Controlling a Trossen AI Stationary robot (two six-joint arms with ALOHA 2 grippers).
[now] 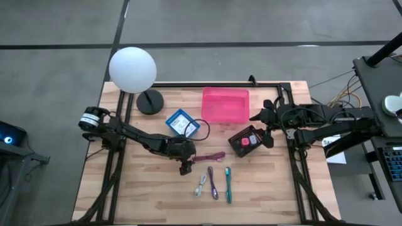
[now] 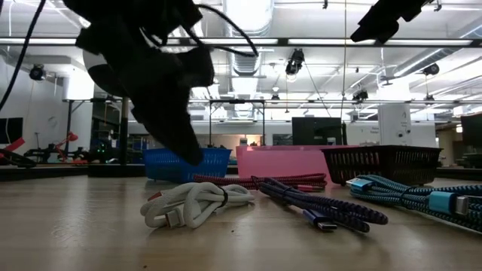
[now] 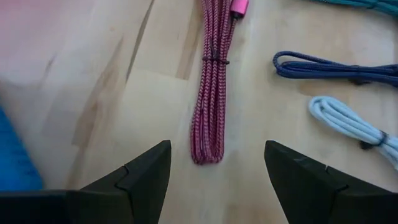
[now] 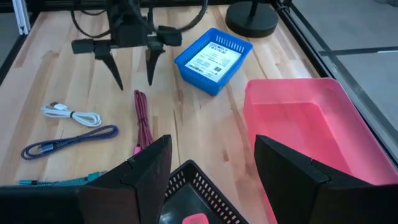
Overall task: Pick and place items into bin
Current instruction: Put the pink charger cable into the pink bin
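Observation:
Several bundled cables lie flat on the wooden table: a maroon one (image 1: pixel 208 157) (image 3: pixel 211 93), a white one (image 1: pixel 201 185) (image 2: pixel 196 205), a purple one (image 1: pixel 213 182) and a teal one (image 1: pixel 228 184). My left gripper (image 1: pixel 185 167) (image 3: pixel 216 149) is open just above the table. Its fingers stand on either side of the maroon cable's looped end without touching it. It also shows in the right wrist view (image 4: pixel 132 74). My right gripper (image 1: pixel 260 129) (image 4: pixel 211 146) is open and empty above a black basket (image 1: pixel 248 139) that holds a pink-red thing (image 4: pixel 196 219).
A pink bin (image 1: pixel 225 104) and a small blue basket (image 1: pixel 182 123) stand at the table's far middle. A white globe lamp (image 1: pixel 132 69) on a black base (image 1: pixel 149 102) stands at the far left. Black frame rails run along both sides.

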